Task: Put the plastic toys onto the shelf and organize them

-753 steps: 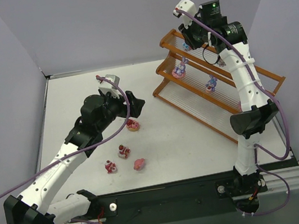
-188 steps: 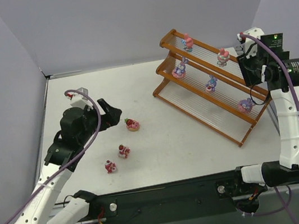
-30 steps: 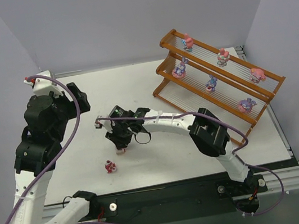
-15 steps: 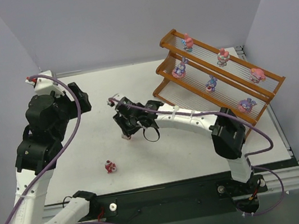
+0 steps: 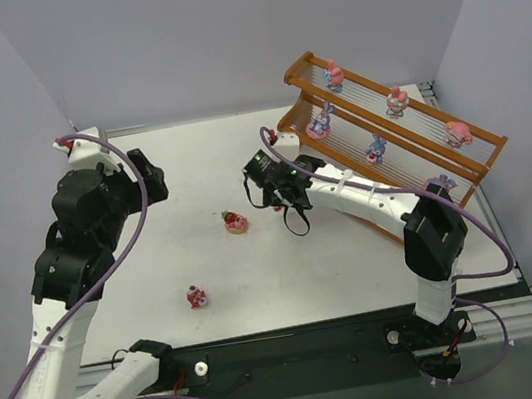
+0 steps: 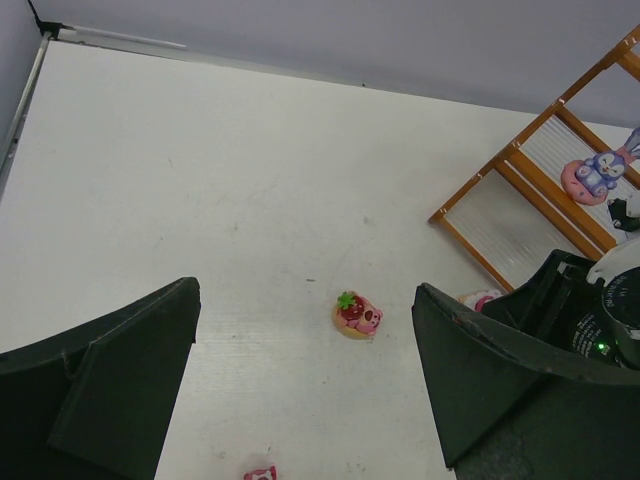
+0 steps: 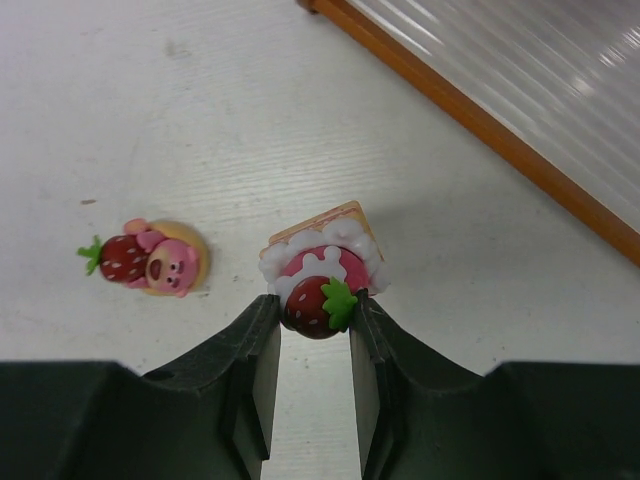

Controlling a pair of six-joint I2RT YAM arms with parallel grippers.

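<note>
My right gripper (image 7: 313, 310) is shut on a strawberry cake toy (image 7: 322, 272) with a tan square base, held above the table near the shelf's front rail (image 7: 470, 115); in the top view it (image 5: 273, 194) is just left of the orange-brown shelf (image 5: 400, 200). A pink bear toy with a strawberry (image 5: 236, 222) lies on the table, also in the left wrist view (image 6: 357, 313) and the right wrist view (image 7: 150, 261). A small red-pink toy (image 5: 196, 297) lies nearer the front. Several figurines (image 5: 319, 124) stand on the shelf tiers. My left gripper (image 6: 305, 375) is open, raised at the left.
The side walls (image 5: 5, 150) enclose the white table. The black base rail (image 5: 299, 341) runs along the near edge. The right arm (image 5: 367, 199) stretches across in front of the shelf's lowest tier.
My right gripper has carried the strawberry cake toy up and to the right, from mid-table toward the shelf. The pink bear toy it covered now shows. The left arm has moved up and to the left.
</note>
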